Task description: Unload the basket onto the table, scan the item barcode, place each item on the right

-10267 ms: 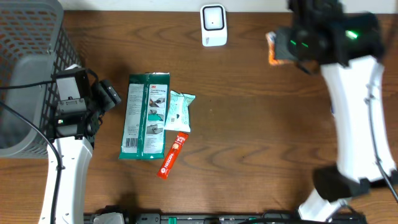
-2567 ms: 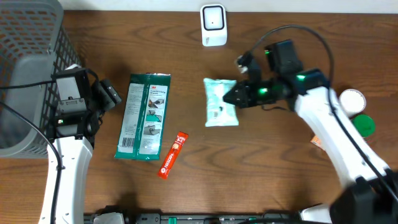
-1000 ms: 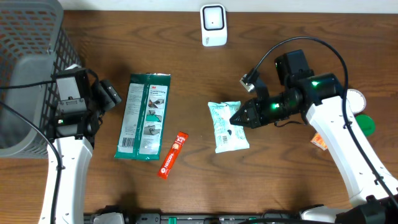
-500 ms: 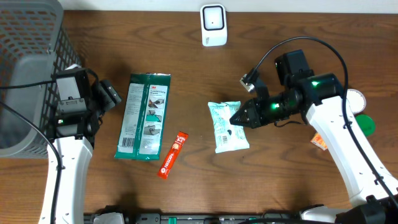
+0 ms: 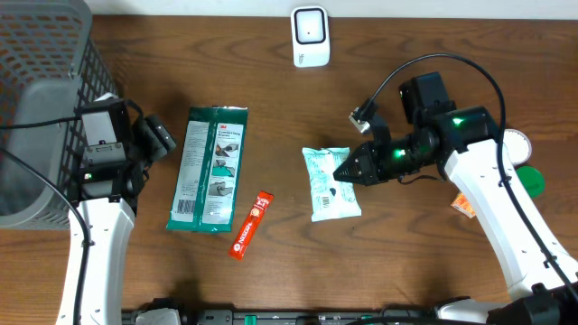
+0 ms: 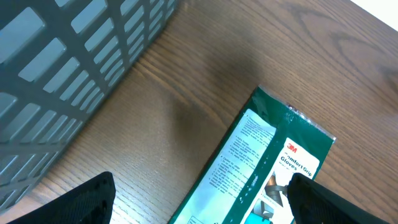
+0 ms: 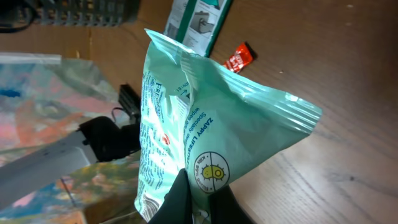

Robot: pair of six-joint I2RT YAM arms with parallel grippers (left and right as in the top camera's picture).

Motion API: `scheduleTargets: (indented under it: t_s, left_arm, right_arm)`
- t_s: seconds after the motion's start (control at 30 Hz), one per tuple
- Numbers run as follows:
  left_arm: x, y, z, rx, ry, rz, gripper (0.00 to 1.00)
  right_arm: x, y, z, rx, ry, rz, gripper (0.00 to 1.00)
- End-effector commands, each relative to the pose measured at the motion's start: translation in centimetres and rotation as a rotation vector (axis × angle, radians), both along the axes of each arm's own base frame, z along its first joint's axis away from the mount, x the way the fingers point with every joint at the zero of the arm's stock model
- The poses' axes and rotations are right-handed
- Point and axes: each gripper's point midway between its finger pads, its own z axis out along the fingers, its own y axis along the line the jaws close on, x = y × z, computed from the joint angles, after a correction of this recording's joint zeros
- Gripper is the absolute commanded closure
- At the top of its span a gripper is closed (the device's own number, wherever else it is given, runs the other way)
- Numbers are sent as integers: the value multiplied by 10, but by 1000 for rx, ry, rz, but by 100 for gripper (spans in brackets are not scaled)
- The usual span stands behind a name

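My right gripper (image 5: 345, 171) is shut on the edge of a pale green wipes pack (image 5: 331, 183), holding it above the middle of the table; in the right wrist view the pack (image 7: 205, 118) fills the frame with its printed back toward the camera and the black fingertips (image 7: 180, 198) pinch its lower edge. The white barcode scanner (image 5: 309, 36) stands at the table's far edge, well apart from the pack. My left gripper (image 6: 199, 202) hangs open between the basket and a green glove pack (image 6: 261, 168), touching nothing.
The green glove pack (image 5: 209, 169) lies left of centre, with a red sachet (image 5: 251, 224) beside its lower end. A grey plastic basket (image 5: 41, 99) stands at the left edge. A white lid (image 5: 513, 144), a green lid (image 5: 528, 181) and an orange packet (image 5: 463, 206) lie at the right.
Nothing has visibly moved in the last second. Before that, the right gripper carried the wipes pack from beside the glove pack toward the table's middle right.
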Motion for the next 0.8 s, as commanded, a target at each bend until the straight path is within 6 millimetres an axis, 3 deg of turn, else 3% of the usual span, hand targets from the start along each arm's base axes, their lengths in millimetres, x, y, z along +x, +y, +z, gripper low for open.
scheduleTargets:
  t_s: [0.0, 0.33, 0.77]
  left_arm:
    - [3, 4, 14, 10, -34, 16, 12]
    - [3, 4, 14, 10, -34, 16, 12]
    - [3, 4, 14, 10, -34, 16, 12]
  right_arm:
    - [-9, 10, 16, 92, 34, 12, 99]
    - [-22, 21, 37, 242, 21, 99, 99]
    - [-26, 18, 32, 206, 51, 89, 99]
